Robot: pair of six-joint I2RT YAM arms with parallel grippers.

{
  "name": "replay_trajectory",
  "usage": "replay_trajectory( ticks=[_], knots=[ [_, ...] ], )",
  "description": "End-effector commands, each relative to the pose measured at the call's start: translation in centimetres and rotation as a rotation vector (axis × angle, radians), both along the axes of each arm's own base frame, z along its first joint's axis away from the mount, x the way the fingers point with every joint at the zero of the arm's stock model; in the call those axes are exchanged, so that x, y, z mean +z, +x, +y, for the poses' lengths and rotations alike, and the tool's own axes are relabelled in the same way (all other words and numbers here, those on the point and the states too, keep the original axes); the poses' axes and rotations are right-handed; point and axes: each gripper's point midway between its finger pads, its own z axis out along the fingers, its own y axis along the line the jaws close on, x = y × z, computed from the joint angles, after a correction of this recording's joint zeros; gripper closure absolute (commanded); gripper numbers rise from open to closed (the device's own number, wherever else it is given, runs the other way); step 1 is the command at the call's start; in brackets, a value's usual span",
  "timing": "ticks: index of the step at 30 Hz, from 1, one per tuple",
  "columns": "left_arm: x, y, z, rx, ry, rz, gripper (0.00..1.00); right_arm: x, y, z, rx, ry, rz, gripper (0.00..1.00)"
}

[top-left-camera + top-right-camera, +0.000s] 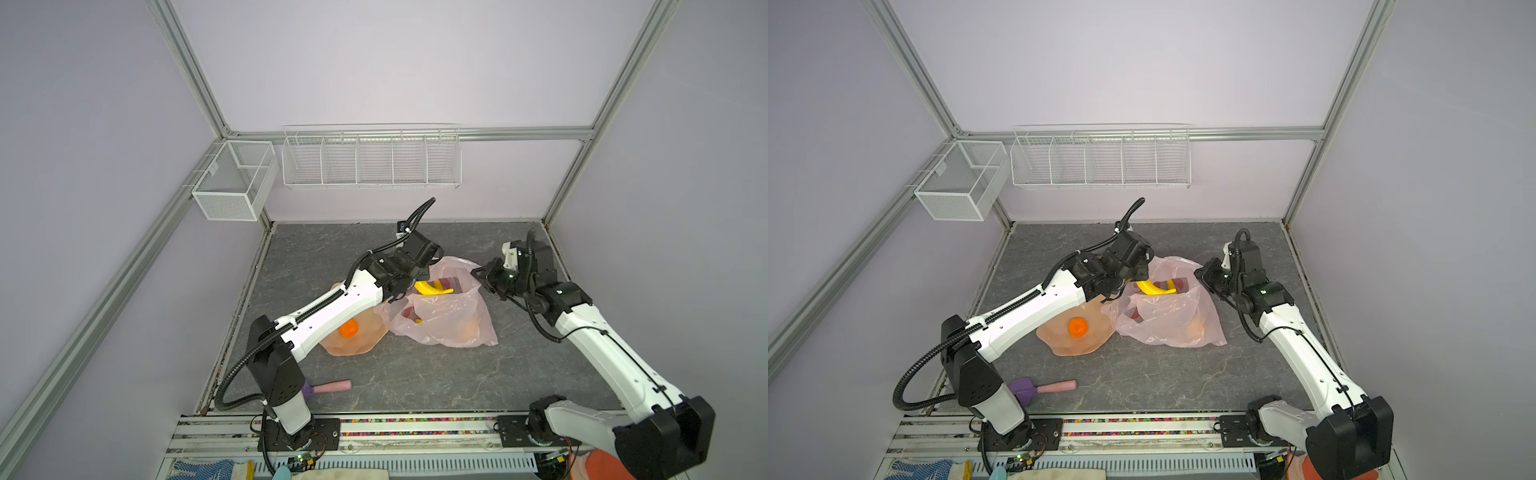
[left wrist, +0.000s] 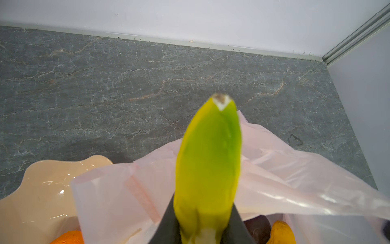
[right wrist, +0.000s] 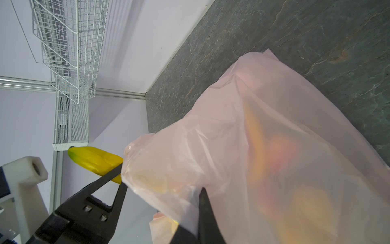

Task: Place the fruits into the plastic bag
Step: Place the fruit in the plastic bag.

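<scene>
My left gripper [image 2: 203, 200] is shut on a yellow banana [image 1: 432, 287] [image 2: 209, 158] and holds it over the open mouth of the pink plastic bag [image 1: 449, 320] [image 1: 1167, 324]. My right gripper [image 1: 478, 276] [image 3: 201, 194] is shut on the bag's rim at its right side and holds it lifted. Inside the bag lie another banana [image 2: 280, 232] and a dark purple fruit [image 2: 257, 228]; more fruit shows blurred through the film. A round orange [image 1: 348, 329] [image 1: 1077, 327] sits in the peach dish [image 1: 353, 349], left of the bag and partly under my left arm.
A brush with a purple head and pink handle [image 1: 1042, 388] lies near the front left, by the left arm's base. A white wire rack [image 1: 370, 160] and a mesh basket [image 1: 232, 183] hang on the walls above the grey marbled tabletop [image 1: 415, 374].
</scene>
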Motion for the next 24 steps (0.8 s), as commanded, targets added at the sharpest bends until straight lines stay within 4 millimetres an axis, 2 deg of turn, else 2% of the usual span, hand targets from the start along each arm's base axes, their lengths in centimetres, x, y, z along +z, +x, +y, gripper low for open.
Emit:
replay_trajectory(
  ticks=[1, 5, 11, 24],
  knots=[
    [-1.3, -0.7, -0.9, -0.024, 0.007, 0.027, 1.00, 0.1, -0.1, -0.2, 0.001, -0.006, -0.008, 0.93],
    [-3.5, -2.1, -1.7, -0.082, 0.028, 0.080, 1.00, 0.3, 0.1, -0.1, 0.002, -0.004, -0.013, 0.94],
    [-5.3, -3.7, -2.8, -0.185, 0.011, 0.131, 1.00, 0.3, 0.4, 0.0, 0.005, -0.005, -0.010, 0.93],
    [-7.4, -5.9, -5.8, -0.374, 0.017, 0.205, 1.00, 0.1, 0.8, 0.1, 0.002, -0.003, -0.004, 0.93]
  ],
)
